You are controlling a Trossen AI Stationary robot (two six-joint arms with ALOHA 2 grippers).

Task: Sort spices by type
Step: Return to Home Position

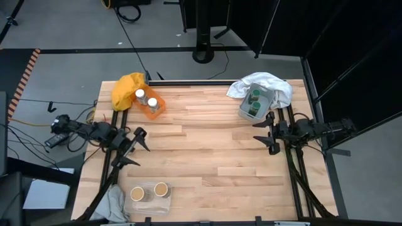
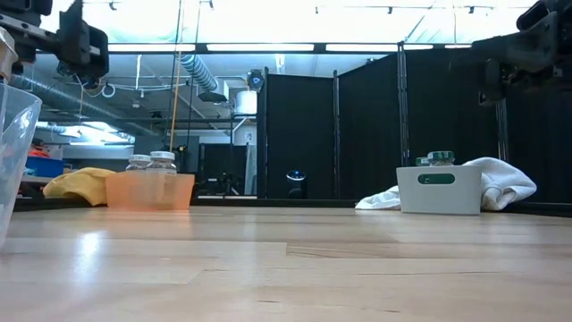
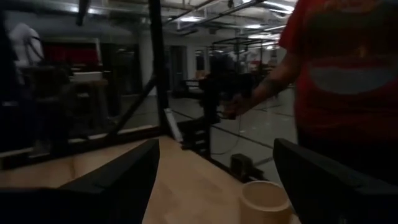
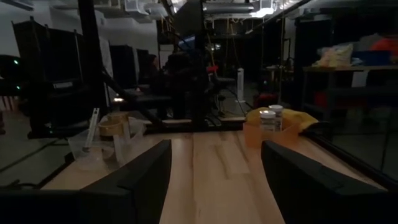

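The left tool (image 1: 137, 148) hangs over the left side of the worktop (image 1: 207, 157), at the middle left of the high view. Its two fingers are wide apart. It holds nothing and touches nothing.

The right tool (image 1: 264, 137) hangs over the right side of the worktop, at the middle right of the frame. Its fingers are wide apart too, and nothing is between them.

The two white-lid jars (image 1: 140, 94) stand side by side in the orange tray (image 1: 157, 113) at the upper left. The tray is just beside a yellow cloth (image 1: 125, 88).

The two green-lid jars (image 1: 254, 95) sit in the grey tray (image 1: 242, 110) at the upper right. A white cloth (image 1: 279, 88) lies bunched against it.

The two tan-lid jars (image 1: 161, 188) stand in the clear tray (image 1: 149, 196) at the lower left, near the worktop's front edge.

In the left wrist view, a person in a red shirt (image 3: 348, 74) stands past the worktop.
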